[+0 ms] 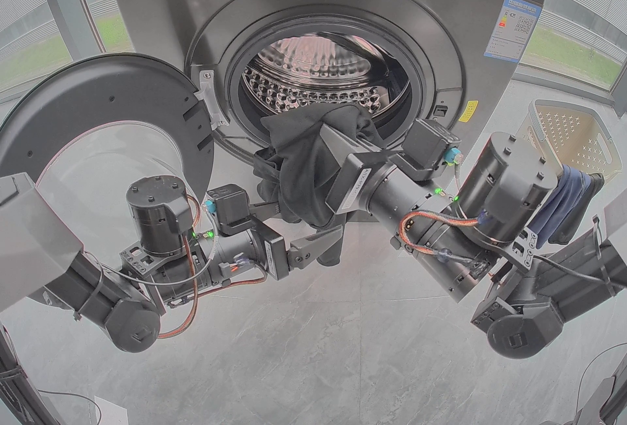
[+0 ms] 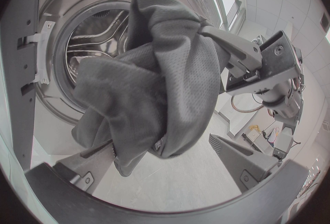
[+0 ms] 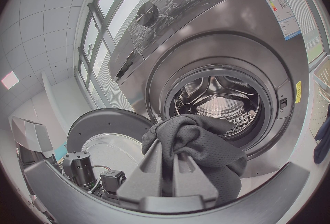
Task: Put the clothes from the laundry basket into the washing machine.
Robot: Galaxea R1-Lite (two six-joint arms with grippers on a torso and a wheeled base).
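Black mesh garment [image 1: 302, 152]: bunched and hanging in front of the lower lip of the washer's round opening, not yet inside. Cannot tell whether it touches the lip. Its long axis runs roughly vertical, with the top pinched and the tail drooping toward the grey floor [image 1: 326, 341].

Right end effector [image 3: 168, 152]: clamped on the garment's upper fold, fingers pressed together with cloth between them. The steel drum [image 1: 313, 74] lies straight ahead of it and a little higher. Judgement: the coming move turns on closing the left fingers on the garment's hanging lower part before the right lets go.

Left end effector [image 1: 312, 225]: fingers apart, gripping nothing, low beneath the garment. In the left wrist view the tail hangs down between its fingers. The right arm is the nearer one and bears the load.

Outward: grey front-loading washing machine [image 1: 405, 28], its round glass door [image 1: 111, 113] swung open to the robot's left. Cream perforated plastic laundry basket [image 1: 575, 132] sits on the right, with a blue garment [image 1: 562, 198] draped over its rim, still to be loaded.
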